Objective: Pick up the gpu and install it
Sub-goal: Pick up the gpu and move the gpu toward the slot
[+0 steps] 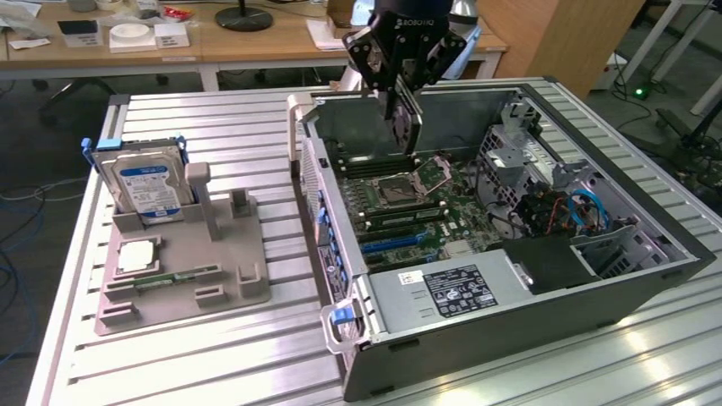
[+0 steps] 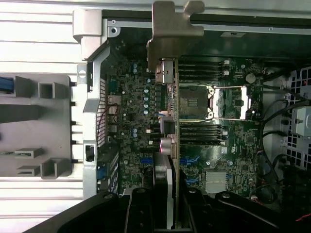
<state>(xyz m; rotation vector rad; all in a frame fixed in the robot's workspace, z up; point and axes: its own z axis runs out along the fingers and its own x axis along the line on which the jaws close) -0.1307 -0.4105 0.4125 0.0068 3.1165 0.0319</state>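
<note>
My gripper (image 1: pixel 395 80) hangs over the open computer case (image 1: pixel 631 279), shut on the gpu (image 1: pixel 407 127). The card is thin and dark, and it hangs on edge above the motherboard (image 1: pixel 423 207) near the CPU socket. In the wrist view the gpu (image 2: pixel 176 141) runs edge-on away from my gripper (image 2: pixel 167 196), with its silvery metal bracket (image 2: pixel 172 34) at the far end near the case's rear wall. One black finger (image 2: pixel 141 208) sits on each side of the card. Blue expansion slots (image 2: pixel 187 160) lie on the board beneath it.
A grey parts holder (image 1: pixel 226 292) stands on the slatted table at the exterior view's left, carrying a silver hard drive (image 1: pixel 141 182), a CPU chip (image 1: pixel 135 256) and a green memory stick (image 1: pixel 175 276). A power supply (image 1: pixel 451 292) and cables (image 1: pixel 576 211) crowd the case.
</note>
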